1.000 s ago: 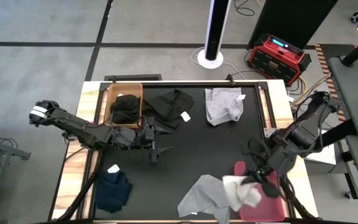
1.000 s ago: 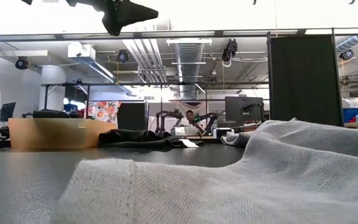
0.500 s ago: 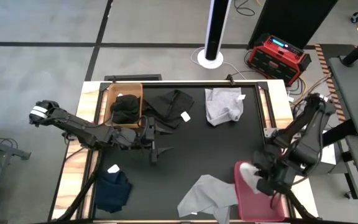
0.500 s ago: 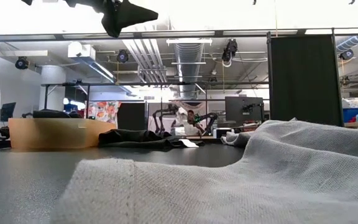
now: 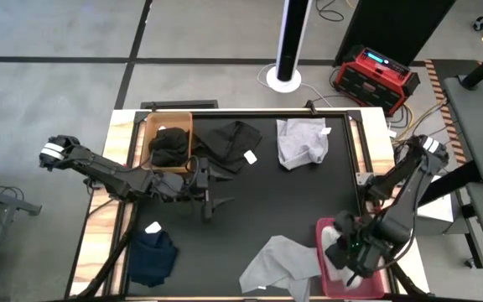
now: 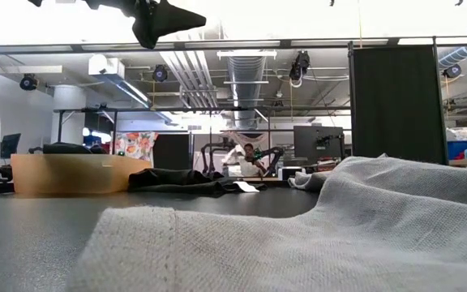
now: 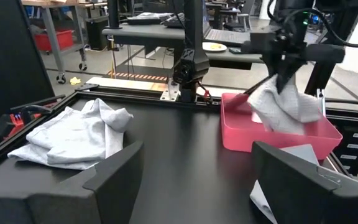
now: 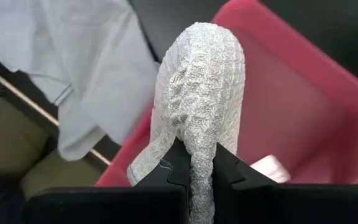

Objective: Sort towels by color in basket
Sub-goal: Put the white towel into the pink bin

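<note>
The right hand (image 8: pixel 194 163) pinches a white waffle towel (image 8: pixel 197 93) above the pink basket (image 8: pixel 303 118); released off-centre, it could drape over the rim. The left hand (image 5: pixel 209 204) waits spread.

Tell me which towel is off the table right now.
The white towel, pinched in the right gripper over the pink bin; the others lie flat or in the wooden basket.

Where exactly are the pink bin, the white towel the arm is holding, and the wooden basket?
pink bin (image 7: pixel 238 134), left wrist view, on its near side wall.
white towel (image 8: pixel 197 81), right wrist view, on its bunched upper part.
wooden basket (image 5: pixel 168 119), high view, on its far rim.
</note>
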